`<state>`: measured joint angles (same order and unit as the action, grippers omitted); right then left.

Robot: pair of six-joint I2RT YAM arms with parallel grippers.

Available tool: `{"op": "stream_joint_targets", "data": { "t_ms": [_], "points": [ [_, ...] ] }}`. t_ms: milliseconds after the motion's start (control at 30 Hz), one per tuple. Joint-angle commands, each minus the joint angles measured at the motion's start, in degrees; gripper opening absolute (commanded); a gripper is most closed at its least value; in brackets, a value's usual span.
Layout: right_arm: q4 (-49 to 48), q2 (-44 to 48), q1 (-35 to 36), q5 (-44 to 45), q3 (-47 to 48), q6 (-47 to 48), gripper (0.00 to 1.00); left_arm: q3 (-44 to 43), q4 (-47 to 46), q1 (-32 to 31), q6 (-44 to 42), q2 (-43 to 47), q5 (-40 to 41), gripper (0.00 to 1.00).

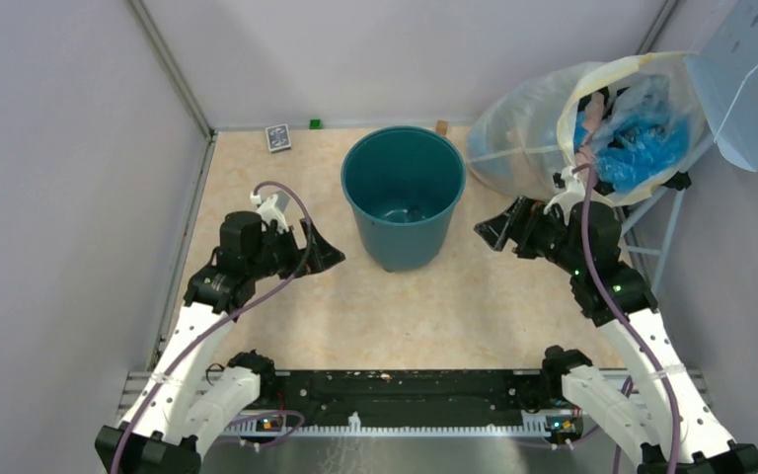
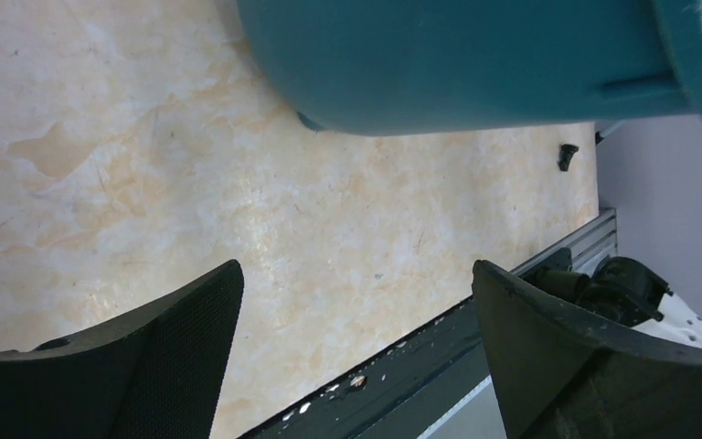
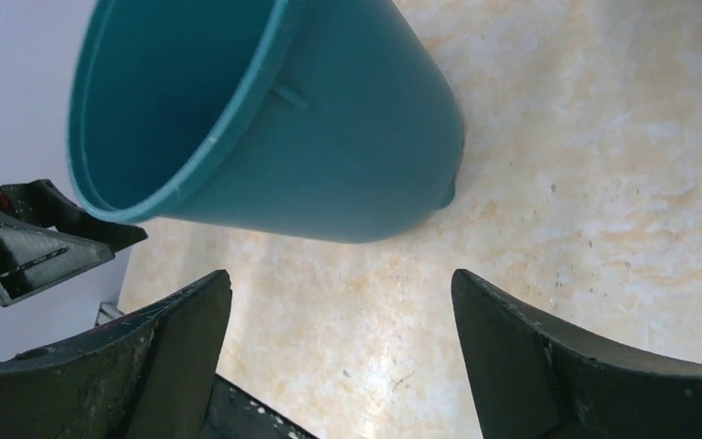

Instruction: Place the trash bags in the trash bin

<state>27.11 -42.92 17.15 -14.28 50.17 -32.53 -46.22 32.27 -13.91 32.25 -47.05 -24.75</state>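
On either side of the trash bin [image 1: 403, 193], left pincer [image 1: 326, 247] and right pincer [image 1: 495, 225], both spread, empty.

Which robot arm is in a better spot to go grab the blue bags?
Probably the right. The trash bags sit in the white sack at the far right, close to the open right end effector. The left end effector, also open, is on the other side of the trash bin.
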Motion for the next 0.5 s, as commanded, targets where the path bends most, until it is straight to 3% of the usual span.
{"op": "stream_joint_targets", "data": {
  "t_ms": [0,233,467],
  "points": [
    [-0.42,2.28,0.43,-0.72,-2.05,-0.09,0.89,2.77,1.2,0.12,-3.28,1.76,-2.82,0.99],
    [0.16,3.34,0.44,2.71,-2.74,0.49,0.89,10.99,-9.93,-0.02,3.2,5.34,-8.88,0.99],
    [9.13,-1.08,0.44,7.21,8.58,2.05,0.87,12.19,-15.7,-3.2,3.87,6.04,-3.96,0.99]
  ]
}}
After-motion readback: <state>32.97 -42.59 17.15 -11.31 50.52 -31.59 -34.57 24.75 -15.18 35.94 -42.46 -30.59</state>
